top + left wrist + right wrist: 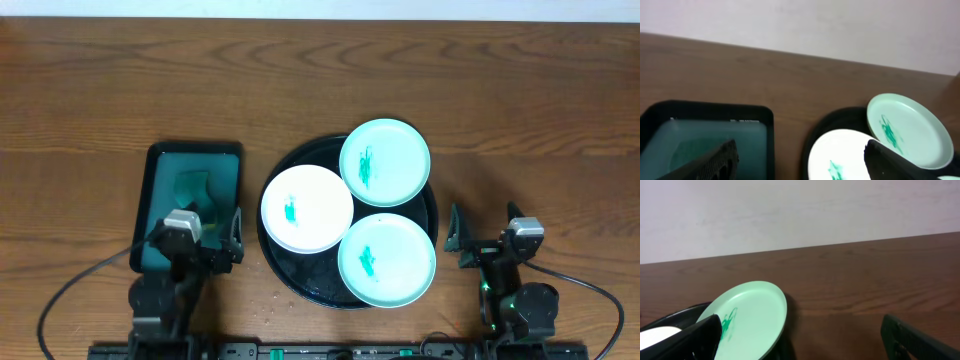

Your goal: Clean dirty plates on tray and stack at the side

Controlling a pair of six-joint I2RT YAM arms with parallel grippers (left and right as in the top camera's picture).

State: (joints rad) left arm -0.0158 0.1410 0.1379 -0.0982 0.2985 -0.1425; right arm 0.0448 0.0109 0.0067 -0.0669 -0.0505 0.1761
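Note:
A round black tray (292, 283) sits at the table's centre front. On it lie three plates with green smears: a white plate (307, 208) at left, a mint plate (385, 162) at the back right and a mint plate (387, 260) at the front right. The left wrist view shows the white plate (840, 155) and the back mint plate (907, 130). The right wrist view shows the back mint plate (747, 325). My left gripper (220, 238) is open and empty, left of the tray. My right gripper (480, 240) is open and empty, right of the tray.
A rectangular dark-teal tray (160, 175) lies left of the black tray, with a green cloth (192, 187) in it. My left gripper hangs over its front part. Bare wooden table (320, 80) stretches behind both trays.

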